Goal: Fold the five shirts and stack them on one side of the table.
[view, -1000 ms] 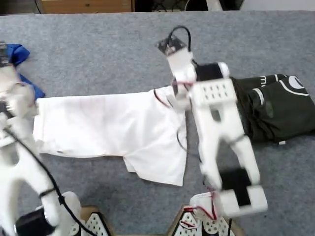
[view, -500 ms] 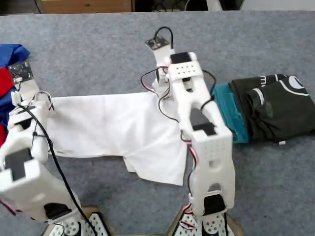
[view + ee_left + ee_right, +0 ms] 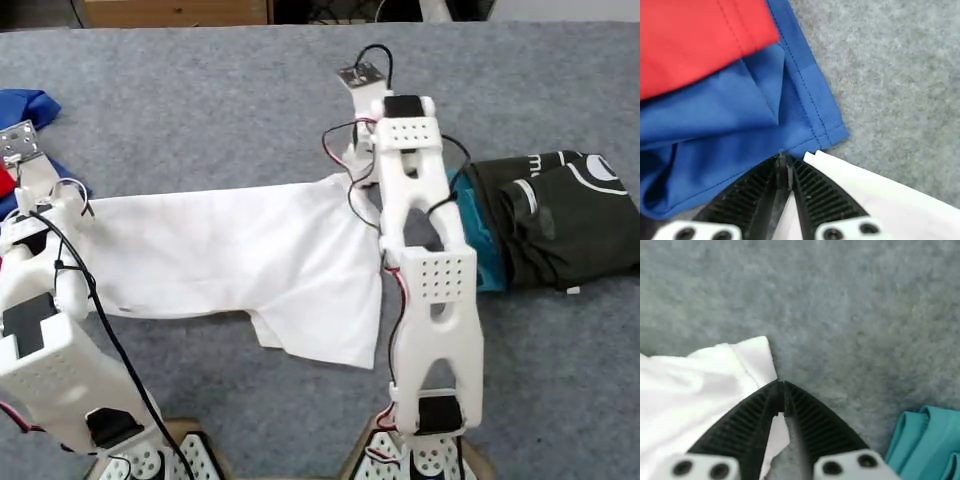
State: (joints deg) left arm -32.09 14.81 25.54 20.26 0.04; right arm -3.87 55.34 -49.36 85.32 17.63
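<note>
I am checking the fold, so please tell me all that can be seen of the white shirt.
The white shirt is plain, thin-looking cloth, lying flat and spread wide on the grey table, with one lower flap jutting toward the arms' bases. The left hand and the right hand are each shut on one far corner. The left hand's corner lies beside the blue shirt.

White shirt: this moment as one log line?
left claw: shut on white shirt | right claw: shut on white shirt | white shirt: on table

Saw a table (image 3: 200,90), grey and carpet-like on top, under soft even light. Beyond its far edge, made out a light wooden panel (image 3: 175,11) and a dark gap (image 3: 300,10).
</note>
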